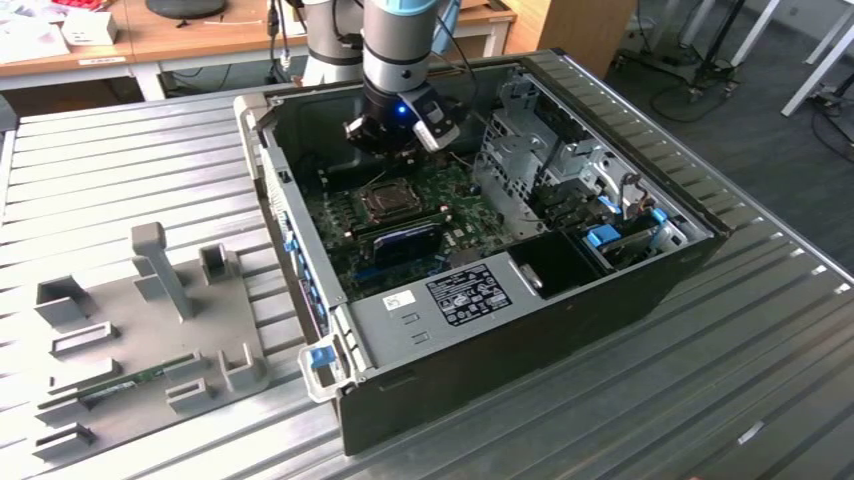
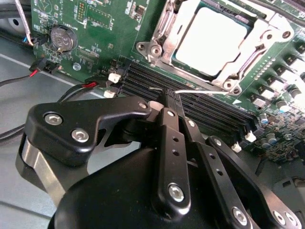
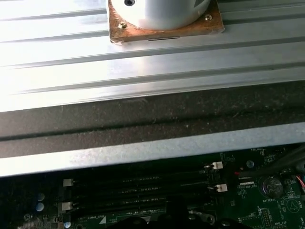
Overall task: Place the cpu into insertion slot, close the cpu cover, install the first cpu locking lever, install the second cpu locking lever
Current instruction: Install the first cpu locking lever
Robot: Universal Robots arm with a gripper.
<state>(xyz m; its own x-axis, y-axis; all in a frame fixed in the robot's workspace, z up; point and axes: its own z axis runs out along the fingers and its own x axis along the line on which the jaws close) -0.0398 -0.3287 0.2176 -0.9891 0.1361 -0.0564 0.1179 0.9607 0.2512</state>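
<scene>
Cpu (image 2: 212, 40) sits under its cover (image 2: 248, 55), upper right of frame; gripper (image 2: 172, 98) below it, fingers together, holding a thin metal locking lever.

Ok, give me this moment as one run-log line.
gripper: over black memory slots, beside socket | cpu: seated in insertion slot | cpu cover: down around cpu | levers: one held in gripper, other unclear
</scene>
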